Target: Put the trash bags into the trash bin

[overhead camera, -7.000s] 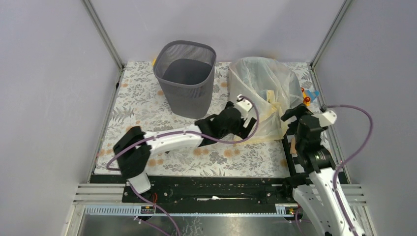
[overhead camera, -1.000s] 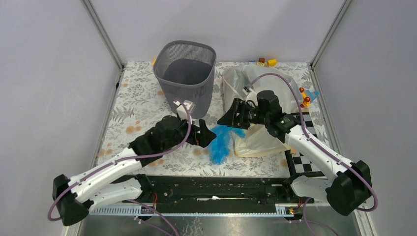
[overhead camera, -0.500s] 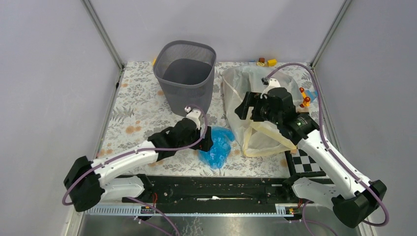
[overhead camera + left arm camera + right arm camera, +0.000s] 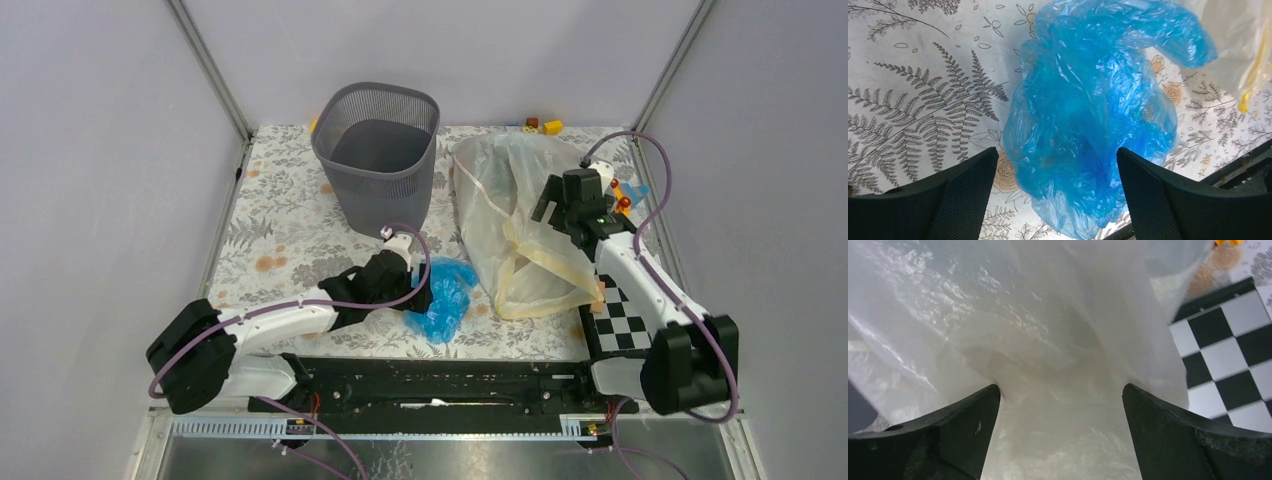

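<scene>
on the floral mat (image 4: 290,215), near its front edge, the blue trash bag (image 4: 443,297) lies crumpled just left of the clear trash bag (image 4: 515,235); can't tell if they touch. left gripper (image 4: 1057,150) sits low over the blue bag w/ jaws wide, one finger each side of the crumple; the bag rests on the mat, not pinched. a sec ago the blue bag was drawn up taller twd the right gripper (image 4: 1060,387). now it's slumped into a lower heap & the left arm has reached in closer.

right claw also stands wide, clear film filling the gap btwn its fingers, nothing clamped. a sec ago it was at the clear bag's left side, right by the blue one; since then it has swung back & to the right, over the bag's far right part. the checkerboard (image 4: 620,318) lies by the bag's near right corner.

clear bag now lies spread & flatter, yellow drawstrings showing. several secs ago it stood puffed up, hid the toy blocks (image 4: 540,126) at the back edge, & no blue bag was in sight.

trash bin (image 4: 378,150) stands upright at the mat's back left, same spot throughout, neither bag in it.
</scene>
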Motion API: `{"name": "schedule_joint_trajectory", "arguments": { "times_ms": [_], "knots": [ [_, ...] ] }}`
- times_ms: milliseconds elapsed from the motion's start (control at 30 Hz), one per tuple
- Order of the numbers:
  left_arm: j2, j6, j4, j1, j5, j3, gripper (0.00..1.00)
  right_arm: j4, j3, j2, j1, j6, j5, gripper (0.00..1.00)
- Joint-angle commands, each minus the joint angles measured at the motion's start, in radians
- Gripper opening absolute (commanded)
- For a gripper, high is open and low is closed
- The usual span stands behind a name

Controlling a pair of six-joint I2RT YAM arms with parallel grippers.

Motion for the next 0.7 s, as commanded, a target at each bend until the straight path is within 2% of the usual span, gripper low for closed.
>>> {"name": "schedule_joint_trajectory", "arguments": {
  "times_ms": [0, 167, 367, 433, 500, 567, 667],
  "knots": [
    [0.04, -0.012, 0.166, 0.004, 0.018, -0.042, 0.88, 0.188, 0.048, 0.165, -0.003, 0.028, 0.058, 1.0],
    [0.059, -0.019, 0.24, 0.024, 0.039, -0.067, 0.82, 0.266, 0.211, 0.455, -0.018, 0.039, 0.049, 1.0],
    [0.05, 0.008, 0.219, 0.056, 0.047, -0.072, 0.8, 0.297, 0.554, 0.77, -0.041, -0.056, -0.06, 1.0],
    [0.049, 0.019, 0.228, 0.065, 0.07, -0.077, 0.77, 0.237, 0.682, 0.84, -0.049, -0.08, -0.108, 1.0],
    [0.057, 0.033, 0.252, 0.075, 0.128, -0.079, 0.71, 0.172, 0.768, 0.839, -0.046, -0.115, -0.145, 1.0],
    [0.076, 0.033, 0.271, 0.083, 0.185, -0.076, 0.59, 0.173, 0.712, 0.761, -0.041, -0.136, -0.163, 1.0],
    [0.107, 0.026, 0.289, 0.086, 0.204, -0.074, 0.35, 0.149, 0.572, 0.601, -0.027, -0.155, -0.176, 1.0]
  ]
}}
